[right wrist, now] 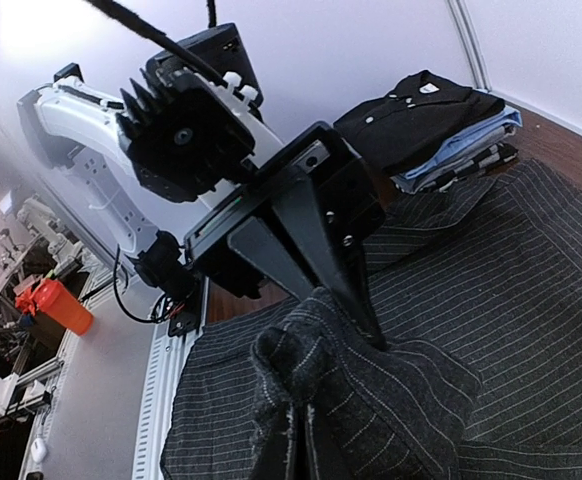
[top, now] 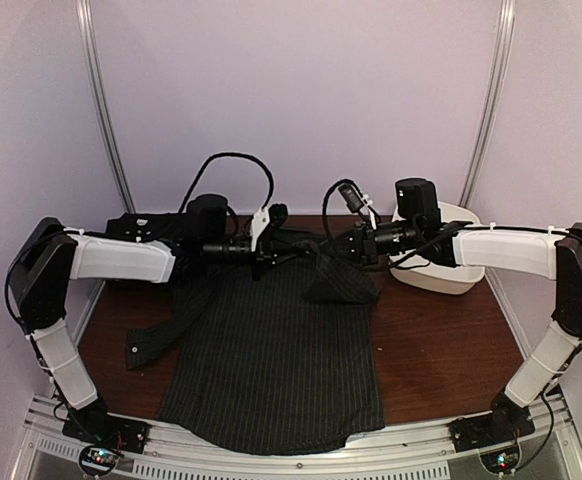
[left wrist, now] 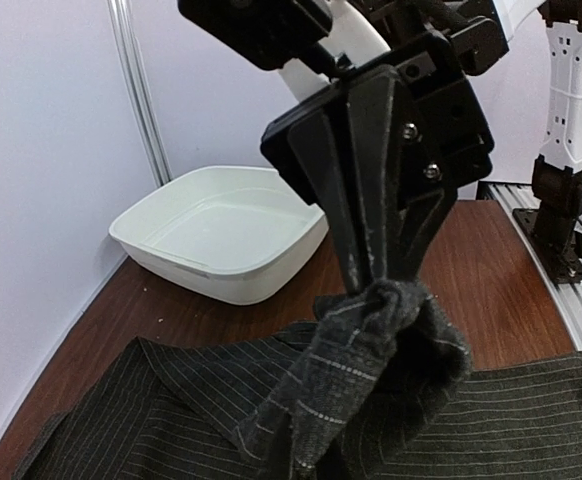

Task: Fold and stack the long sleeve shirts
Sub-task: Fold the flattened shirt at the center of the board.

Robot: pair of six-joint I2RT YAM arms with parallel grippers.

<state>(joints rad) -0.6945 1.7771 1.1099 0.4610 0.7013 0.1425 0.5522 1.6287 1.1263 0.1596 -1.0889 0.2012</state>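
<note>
A charcoal pinstriped long sleeve shirt lies spread on the brown table, its hem at the front edge and one sleeve stretched out to the left. My left gripper is shut on the shirt's right sleeve and holds a bunch of cloth above the table. My right gripper is shut on the same sleeve beside it, with a fold of the shirt hanging from its tips. A stack of folded shirts, a black one on top, sits at the back left.
A white plastic tub stands at the back right, under the right arm; it looks hollow and bare inside in the left wrist view. The metal rail runs along the front edge. White walls close in the table on three sides.
</note>
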